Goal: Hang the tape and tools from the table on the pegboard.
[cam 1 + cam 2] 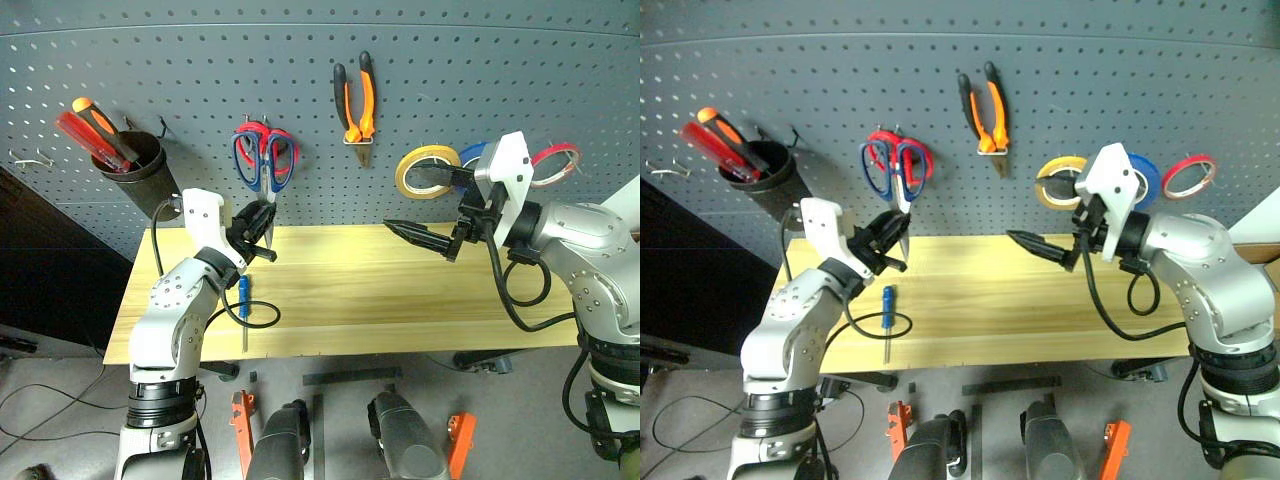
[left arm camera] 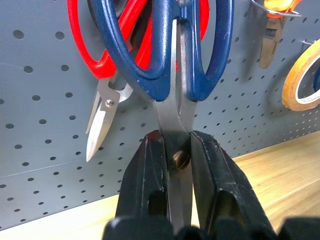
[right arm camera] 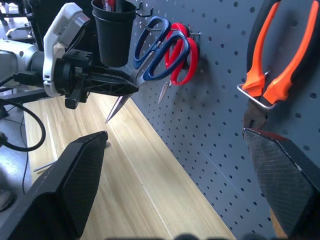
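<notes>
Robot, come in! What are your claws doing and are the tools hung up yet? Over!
Left gripper jaws around blue scissors blades at the pegboard. Right gripper open, empty. Pliers hung. Blue screwdriver on table.

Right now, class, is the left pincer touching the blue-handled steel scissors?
Touching: the left wrist view shows the left pincer with both fingers pressed against the blue-handled steel scissors' blades at the pivot.

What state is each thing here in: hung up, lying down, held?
Blue scissors: hung on the pegboard, blades pinched by the left gripper.
Pliers: hung.
Red tape: hung.
Blue screwdriver: lying on the table.
Right gripper: fingers open, empty.
</notes>
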